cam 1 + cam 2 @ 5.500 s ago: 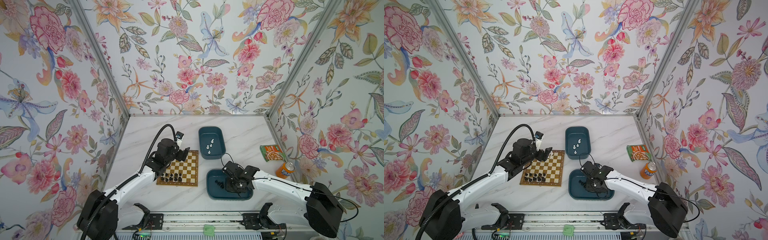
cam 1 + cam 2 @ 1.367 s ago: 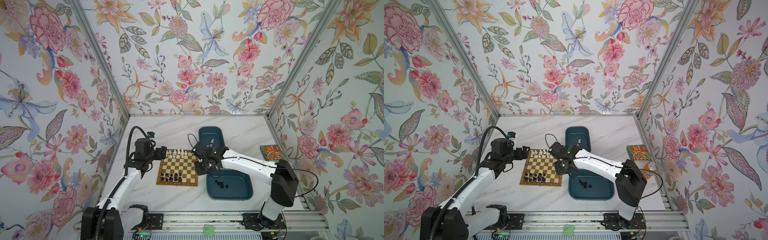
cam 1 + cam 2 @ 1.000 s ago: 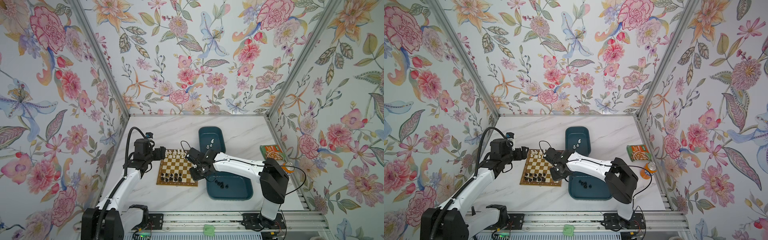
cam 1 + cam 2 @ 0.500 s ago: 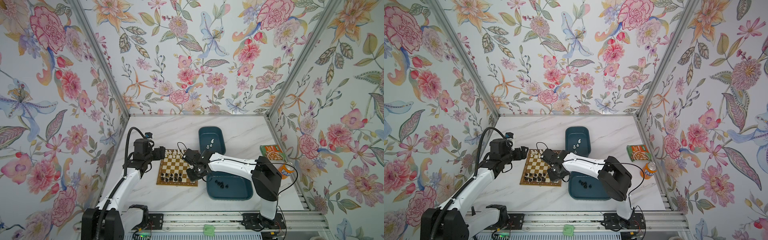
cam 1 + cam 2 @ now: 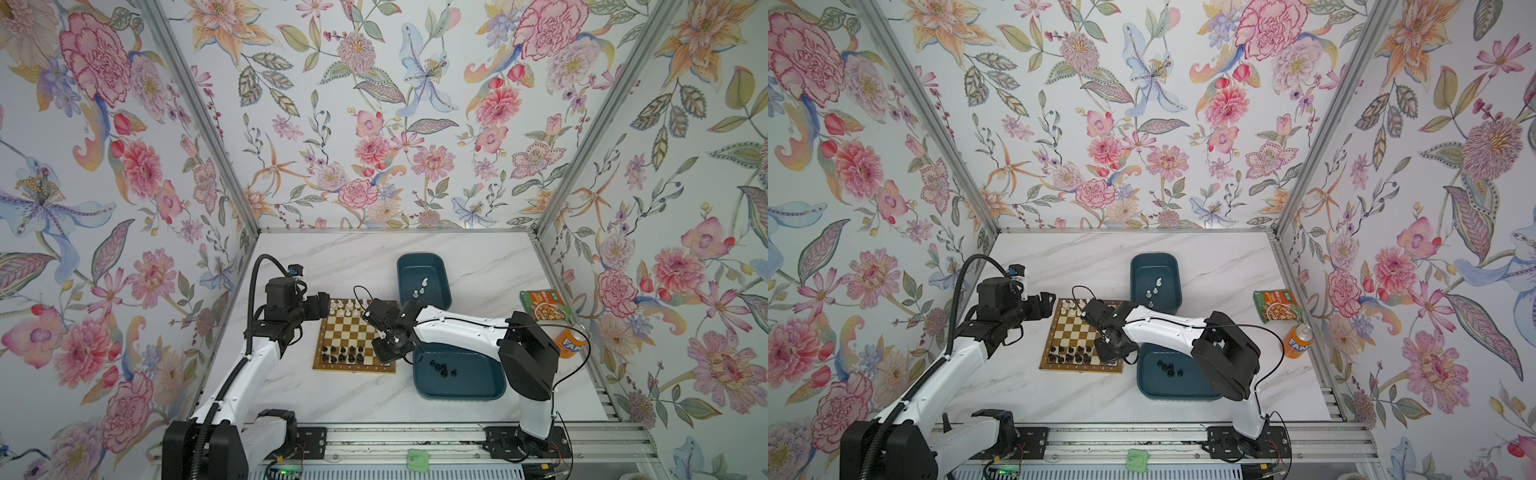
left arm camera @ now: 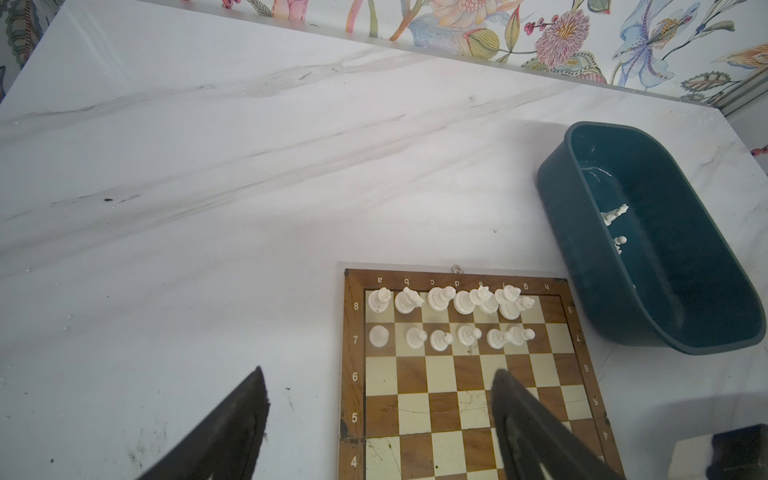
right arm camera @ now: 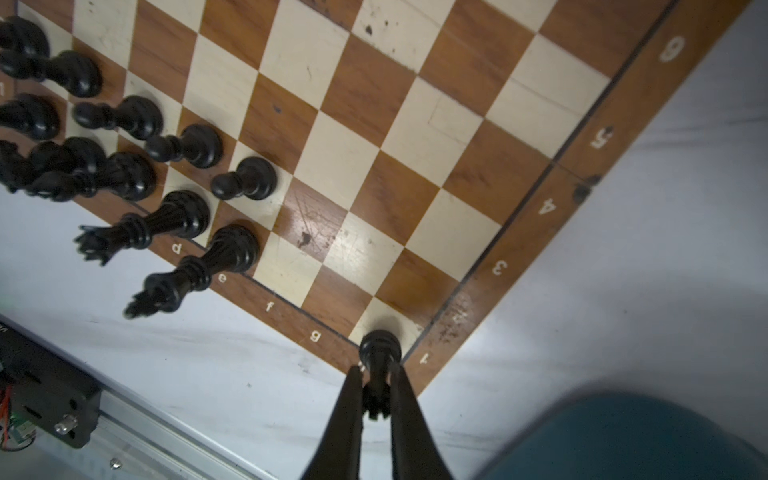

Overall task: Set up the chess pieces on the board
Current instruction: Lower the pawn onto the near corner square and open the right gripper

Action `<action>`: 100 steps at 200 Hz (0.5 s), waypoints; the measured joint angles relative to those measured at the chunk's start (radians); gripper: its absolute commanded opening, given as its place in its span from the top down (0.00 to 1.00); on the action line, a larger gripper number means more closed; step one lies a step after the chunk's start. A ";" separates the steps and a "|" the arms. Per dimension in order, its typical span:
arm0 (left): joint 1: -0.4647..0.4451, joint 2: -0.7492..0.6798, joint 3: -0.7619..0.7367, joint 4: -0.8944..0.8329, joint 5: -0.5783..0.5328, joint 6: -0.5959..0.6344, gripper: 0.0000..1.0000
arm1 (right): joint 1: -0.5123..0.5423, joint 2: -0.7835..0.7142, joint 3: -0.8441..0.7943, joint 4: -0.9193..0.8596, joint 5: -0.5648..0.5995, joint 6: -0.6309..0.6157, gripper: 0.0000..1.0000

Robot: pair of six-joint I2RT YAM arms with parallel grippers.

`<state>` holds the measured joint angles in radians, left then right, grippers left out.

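Observation:
The board point(image 5: 353, 332) lies mid-table; in the left wrist view it shows as point(image 6: 469, 399). White chess pieces point(image 6: 440, 301) fill most of its two far rows. Black chess pieces point(image 7: 124, 178) stand along the near rows, grouped toward the left side. My right gripper point(image 7: 376, 376) is shut on a black piece with a notched top point(image 7: 379, 349). That piece's base is at the cream square in the board's near right corner point(image 7: 386, 328). In both top views the right gripper point(image 5: 388, 353) point(image 5: 1109, 351) hangs over that corner. My left gripper point(image 6: 378, 372) is open and empty above the board's far left edge point(image 5: 328, 303).
A teal tub point(image 5: 424, 262) behind the board holds a few white pieces point(image 5: 422, 286). A second teal tub point(image 5: 457, 390), right of the board, holds a few black pieces point(image 5: 442, 368). An orange can point(image 5: 571, 343) and a snack packet point(image 5: 542, 305) sit at the right edge.
My right gripper has swung from over the near tub to the board's near right corner, carrying the black piece. The left arm has moved to the left.

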<state>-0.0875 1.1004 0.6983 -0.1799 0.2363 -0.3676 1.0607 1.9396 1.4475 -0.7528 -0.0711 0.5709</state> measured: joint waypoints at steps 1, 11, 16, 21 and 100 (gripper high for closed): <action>0.000 0.000 0.000 0.000 0.000 0.000 0.14 | 0.000 0.000 0.000 0.000 0.000 0.000 0.85; 0.002 0.000 0.000 0.000 0.000 0.000 0.14 | 0.000 0.004 0.000 0.001 0.000 0.000 0.86; 0.003 0.000 0.000 0.000 0.000 0.000 0.14 | 0.000 0.005 0.000 0.002 0.000 0.000 0.86; 0.003 0.000 0.000 0.000 0.000 0.000 0.14 | 0.000 0.006 0.000 0.003 0.000 0.000 0.86; 0.005 -0.001 -0.007 0.000 0.000 0.000 0.15 | -0.002 0.009 0.000 0.007 0.000 -0.006 0.76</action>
<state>-0.0830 1.0996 0.6914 -0.1799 0.2363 -0.3676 1.0588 1.9484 1.4475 -0.7460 -0.0708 0.5644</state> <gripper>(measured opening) 0.855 0.200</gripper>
